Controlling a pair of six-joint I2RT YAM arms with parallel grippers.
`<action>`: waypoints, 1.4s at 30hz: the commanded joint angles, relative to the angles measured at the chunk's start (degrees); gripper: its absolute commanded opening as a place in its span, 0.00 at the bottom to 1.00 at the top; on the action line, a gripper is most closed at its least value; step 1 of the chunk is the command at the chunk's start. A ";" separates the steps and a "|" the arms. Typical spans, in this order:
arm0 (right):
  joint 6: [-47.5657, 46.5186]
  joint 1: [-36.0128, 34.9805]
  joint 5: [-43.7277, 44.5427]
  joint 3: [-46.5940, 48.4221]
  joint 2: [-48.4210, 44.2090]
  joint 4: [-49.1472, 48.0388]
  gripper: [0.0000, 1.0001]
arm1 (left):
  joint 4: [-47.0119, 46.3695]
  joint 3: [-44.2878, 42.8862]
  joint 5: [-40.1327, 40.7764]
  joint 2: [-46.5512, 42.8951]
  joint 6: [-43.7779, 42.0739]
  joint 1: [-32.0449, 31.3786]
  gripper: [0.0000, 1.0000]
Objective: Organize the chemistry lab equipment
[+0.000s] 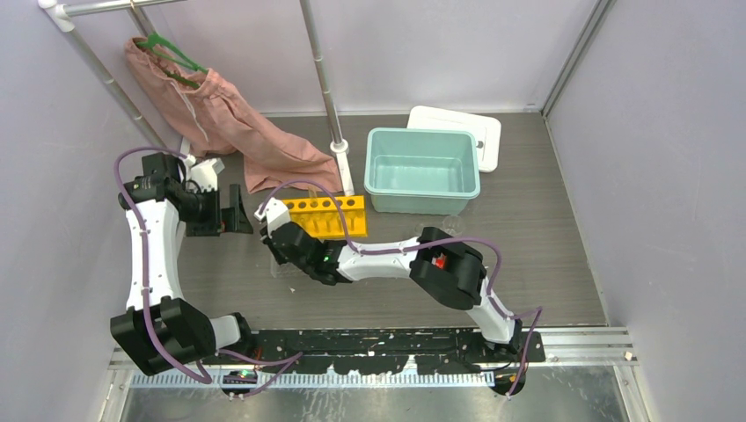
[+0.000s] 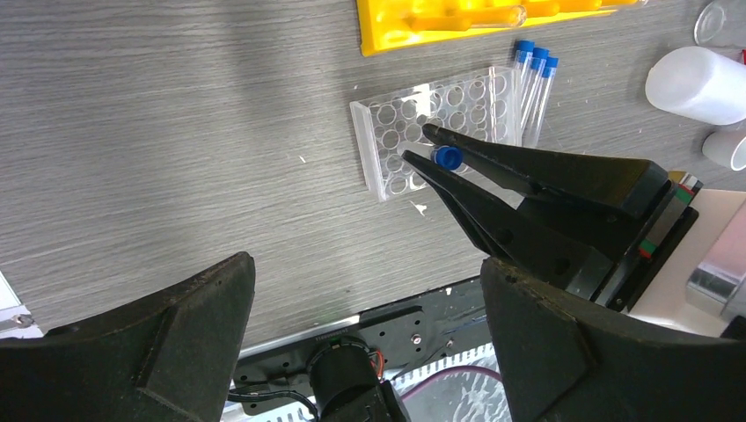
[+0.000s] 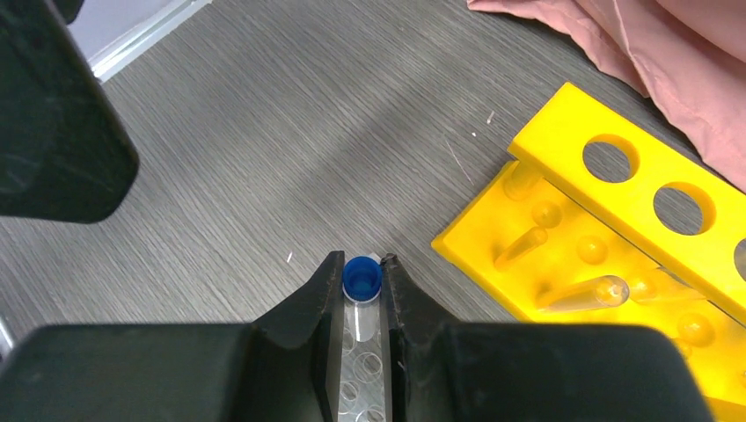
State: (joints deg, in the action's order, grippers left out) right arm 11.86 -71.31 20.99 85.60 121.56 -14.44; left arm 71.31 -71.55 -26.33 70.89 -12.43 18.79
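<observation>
My right gripper (image 3: 362,268) is shut on a clear blue-capped tube (image 3: 362,278) and holds it by the cap end, just above the clear well tray (image 2: 396,132). The left wrist view shows the same gripper (image 2: 433,146) with the tube's blue cap (image 2: 447,156) between its tips. Three more blue-capped tubes (image 2: 535,79) lie beside the tray. The yellow tube rack (image 3: 616,220) lies flat to the right with clear tubes in it. My left gripper (image 2: 365,272) is wide open and empty, hovering left of the tray (image 1: 237,215).
A white squeeze bottle (image 2: 699,83), a tiny white cup (image 2: 730,149) and a glass beaker (image 2: 721,22) lie right of the tray. A teal bin (image 1: 422,171) and white lid (image 1: 466,123) stand at the back. Pink cloth (image 1: 229,123) hangs from a green hanger behind a metal pole (image 1: 325,88).
</observation>
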 commanded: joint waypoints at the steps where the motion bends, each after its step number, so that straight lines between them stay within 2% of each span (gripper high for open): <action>1: -0.50 -0.56 1.18 0.34 0.11 -5.26 0.01 | 0.16 -1.06 -0.03 -0.66 -0.32 0.40 1.00; 16: -1.04 -0.76 1.74 0.64 2.75 -5.22 0.01 | -0.46 -0.96 -0.16 -0.15 -0.28 0.43 1.00; 27: -2.54 -1.62 3.43 -1.02 4.14 -8.81 0.01 | -0.82 -0.87 0.49 0.21 -0.34 0.42 1.00; 34: 0.44 -1.71 5.43 -1.05 2.29 -6.89 0.45 | -0.94 -0.81 1.27 0.99 -0.52 0.43 1.00; 39: 3.78 -1.65 8.66 -1.62 -4.12 -1.82 0.65 | -0.18 -1.76 1.36 1.71 -0.50 0.40 1.00; 42: 7.15 -1.70 10.68 -1.14 -9.12 4.77 0.69 | 1.06 -3.65 1.25 2.30 -0.46 0.44 1.00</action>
State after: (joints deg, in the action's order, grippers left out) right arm 14.06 -72.66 26.96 83.31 123.35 -14.48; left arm 71.53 -71.68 -25.02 72.99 -12.45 18.83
